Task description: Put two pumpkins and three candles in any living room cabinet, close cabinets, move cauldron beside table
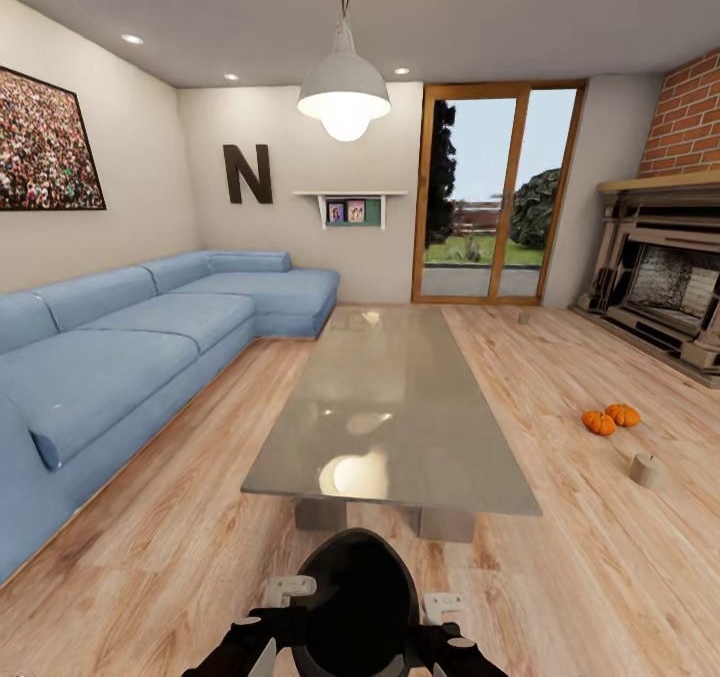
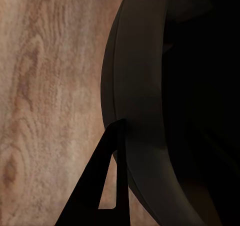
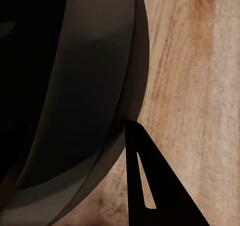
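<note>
Both grippers press one dark finger each against opposite sides of the black cauldron (image 1: 357, 597), left gripper (image 2: 112, 178) and right gripper (image 3: 137, 171); their grip state is unclear. Right of the glass table (image 1: 400, 397), two pumpkins (image 1: 611, 419) touch on the floor (image 1: 560, 577), a candle (image 1: 646, 470) nearby.

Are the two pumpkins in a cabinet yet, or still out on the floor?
Out. Both pumpkins sit side by side on the wooden floor, right of the glass table, near a candle.
</note>
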